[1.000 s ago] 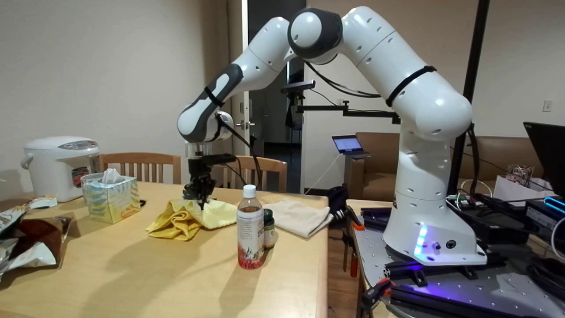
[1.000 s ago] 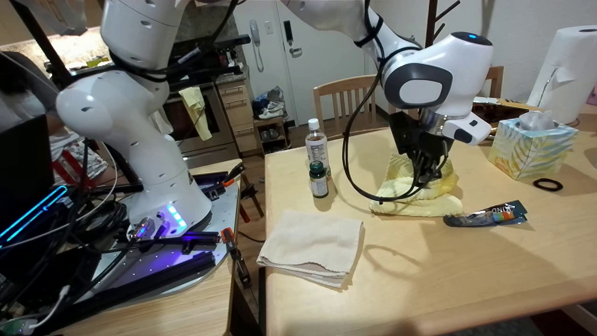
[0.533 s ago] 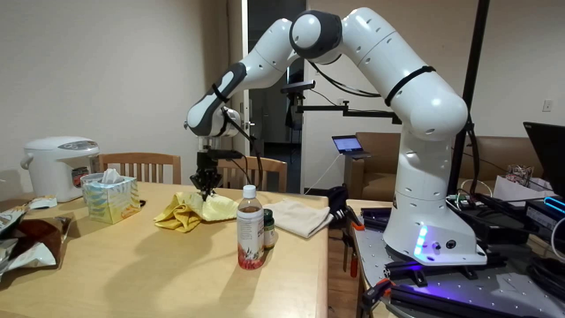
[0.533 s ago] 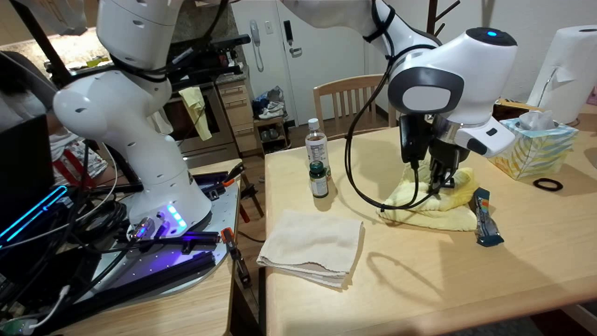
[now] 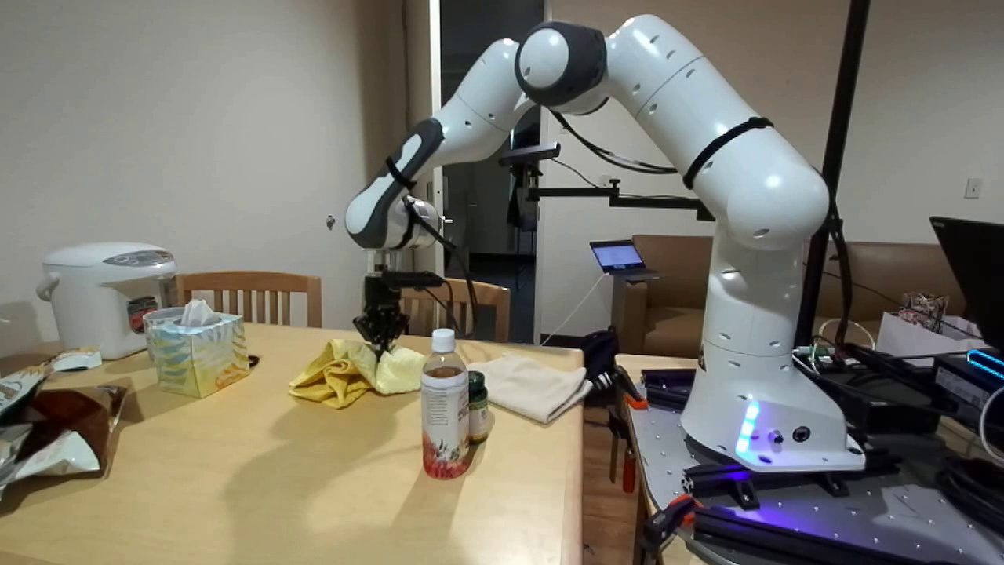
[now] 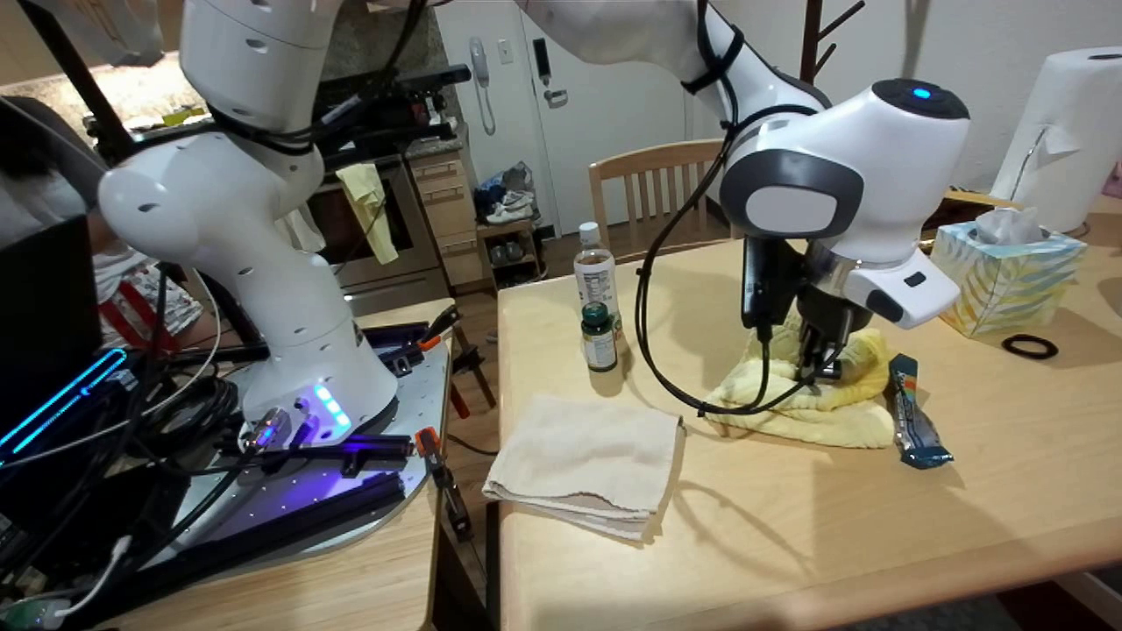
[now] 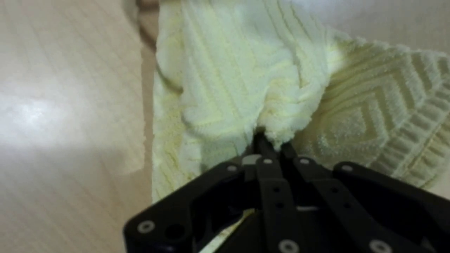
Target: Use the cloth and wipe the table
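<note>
The gripper (image 7: 276, 146) points down over the table (image 6: 631, 570), its jaws clamped on a bunched fold of the cloth (image 7: 228, 70), as the wrist view shows at close range. The cloth lies crumpled on the tabletop directly beneath, paler on one part and deeper yellow on another, with loose folds spread around the grip. In an exterior view, a wrapped bar (image 6: 914, 412) lies just beside the cloth's edge; whether the two touch cannot be determined. A clear bottle (image 5: 445, 416) with a white cap stands upright in both exterior views, a small green-capped bottle (image 6: 600, 337) upright just beside it. A folded beige towel (image 6: 587, 460) lies flat near the table's robot-side edge. A tissue box (image 5: 201, 353) stands well apart from the towel, with a black ring (image 6: 1030, 346) lying near the box.
</note>
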